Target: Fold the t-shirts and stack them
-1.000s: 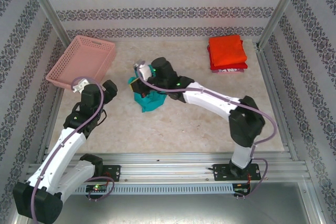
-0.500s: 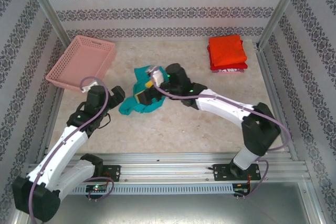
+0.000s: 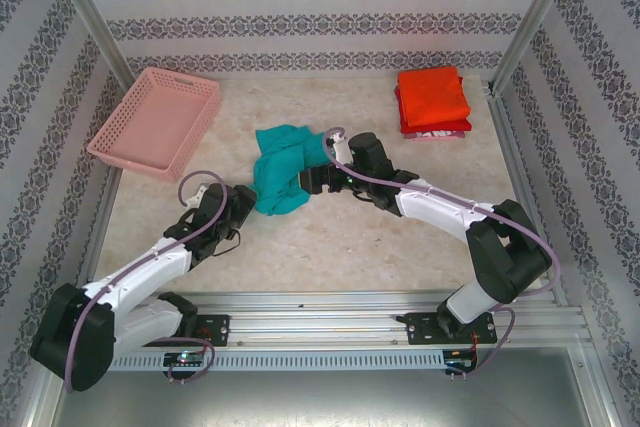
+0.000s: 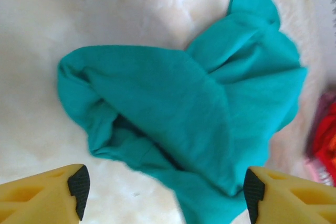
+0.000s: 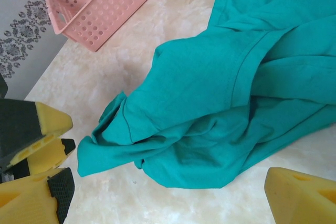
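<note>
teal cloth is seen heaped near the middle of the pale marbled table top [image 3: 400, 247]: the crumpled teal t-shirt [image 3: 280, 169] is spread in loose folds and is not folded flat. the left gripper [image 3: 243, 209] is held low at the shirt's near left edge; in the left wrist view its yellow fingers with black pads [image 4: 79, 188] are spread wide, part of the shirt's near edge is framed between them, and no cloth is seen pinched. the right gripper [image 3: 312, 179] is set just beside the shirt's right side, its jaws likewise parted wide and nothing gripped; in the right wrist view the shirt is laid out ahead of its fingers. at the far right corner, well apart from the teal shirt, a folded orange-red t-shirt [image 3: 432, 95] is stacked on a folded red t-shirt [image 3: 404, 119] and a folded white-pink printed t-shirt [image 3: 440, 134]. a pink plastic lattice basket [image 3: 160, 119] is placed at the far left.
</note>
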Motion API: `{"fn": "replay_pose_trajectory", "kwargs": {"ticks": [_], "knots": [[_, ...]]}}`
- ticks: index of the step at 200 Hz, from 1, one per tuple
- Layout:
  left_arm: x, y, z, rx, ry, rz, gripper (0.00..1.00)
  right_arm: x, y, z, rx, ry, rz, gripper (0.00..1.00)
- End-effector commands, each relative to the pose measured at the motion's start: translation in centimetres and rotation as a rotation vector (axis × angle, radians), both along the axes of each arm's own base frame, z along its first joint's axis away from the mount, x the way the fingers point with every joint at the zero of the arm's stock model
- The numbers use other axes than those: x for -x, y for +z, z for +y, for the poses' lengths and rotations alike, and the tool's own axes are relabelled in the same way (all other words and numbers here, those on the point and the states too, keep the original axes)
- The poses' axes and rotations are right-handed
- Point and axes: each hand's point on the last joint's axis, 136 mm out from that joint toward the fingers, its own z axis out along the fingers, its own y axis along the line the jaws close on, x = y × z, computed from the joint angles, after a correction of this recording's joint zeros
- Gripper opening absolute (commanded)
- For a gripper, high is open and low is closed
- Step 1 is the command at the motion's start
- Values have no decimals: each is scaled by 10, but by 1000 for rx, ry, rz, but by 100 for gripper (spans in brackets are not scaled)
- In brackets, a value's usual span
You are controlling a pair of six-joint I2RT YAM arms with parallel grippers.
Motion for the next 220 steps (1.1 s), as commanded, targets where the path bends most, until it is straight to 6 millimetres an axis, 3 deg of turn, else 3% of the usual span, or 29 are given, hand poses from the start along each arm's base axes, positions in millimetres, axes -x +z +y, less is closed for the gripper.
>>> {"fn": "replay_pose_trajectory", "kwargs": {"ticks": [1,37,65,96,113,123,147,160,194,220], "knots": [[-26,20,-9,156,99,-97,74,-13,3,-3,-14,-57,-6,93],[-36,5,-33,306,98,-52,65,-35,-8,-25,-36,-191,70,93],[-37,-6,-38,357,127,-9,61,-49,-17,-35,-37,-256,115,93],[-38,-13,-35,349,149,5,58,-64,-38,-32,-29,-268,181,93],[-32,-13,-34,337,141,20,66,-73,-50,-30,-26,-279,210,93],[-23,-14,-31,302,131,48,70,-77,-55,-29,-25,-286,221,93],[8,-18,-23,230,158,147,70,-85,-66,-25,-23,-289,243,93],[15,-16,-20,229,166,151,70,-90,-70,-22,-25,-290,252,93],[17,-20,-19,260,190,141,65,-97,-79,-17,-32,-291,274,93],[7,-27,-29,275,175,152,58,-102,-83,-18,-28,-299,280,93]]}}
